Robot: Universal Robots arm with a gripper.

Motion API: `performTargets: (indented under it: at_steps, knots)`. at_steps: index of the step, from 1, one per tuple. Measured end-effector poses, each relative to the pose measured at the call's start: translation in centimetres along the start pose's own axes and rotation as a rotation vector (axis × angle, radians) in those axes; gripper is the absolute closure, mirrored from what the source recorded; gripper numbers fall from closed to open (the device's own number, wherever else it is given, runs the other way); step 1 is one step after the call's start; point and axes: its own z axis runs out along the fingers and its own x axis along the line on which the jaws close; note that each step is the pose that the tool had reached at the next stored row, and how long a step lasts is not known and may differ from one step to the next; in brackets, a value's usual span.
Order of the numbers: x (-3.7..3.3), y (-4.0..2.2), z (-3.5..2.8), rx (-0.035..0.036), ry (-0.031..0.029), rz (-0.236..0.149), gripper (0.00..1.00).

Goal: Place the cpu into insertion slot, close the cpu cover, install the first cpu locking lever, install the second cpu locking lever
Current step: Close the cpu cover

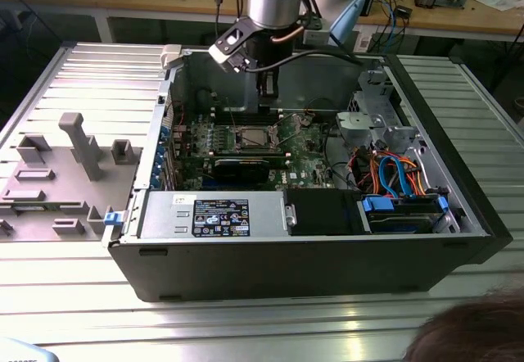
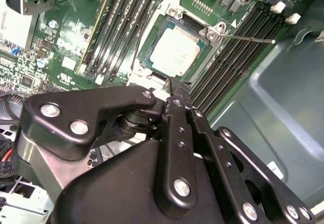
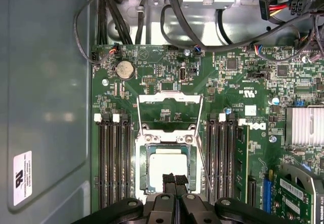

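The cpu (image 3: 166, 169) lies flat in the insertion slot (image 3: 142, 169), its silvery-tan top showing; in the second wrist view the cpu (image 2: 174, 51) sits square inside the slot's rim (image 2: 215, 31). The cpu cover (image 3: 169, 98) stands swung open on the far side of the slot. A thin wire locking lever (image 3: 203, 163) runs along one side of the slot, and a lever (image 2: 250, 39) sticks out free over the memory slots. My gripper (image 3: 174, 179) hovers at the slot's near edge, fingers together, holding nothing. In the exterior view the gripper (image 1: 266, 92) hangs inside the case above the slot (image 1: 250, 138).
Black memory slots (image 3: 114, 158) flank the socket on both sides. A labelled power-supply box (image 1: 213, 214) and a drive bay with blue and orange cables (image 1: 401, 186) line the case front. A grey fixture tray (image 1: 57, 174) lies at the exterior view's left. A person's hair (image 1: 467, 337) shows at the corner.
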Motion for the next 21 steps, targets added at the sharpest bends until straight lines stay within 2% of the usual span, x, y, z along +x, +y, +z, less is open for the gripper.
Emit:
performTargets:
  at_steps: [21]
  knots:
    - [-0.04, 2.57, 0.02, 0.0009, -0.0037, -0.008, 0.89]
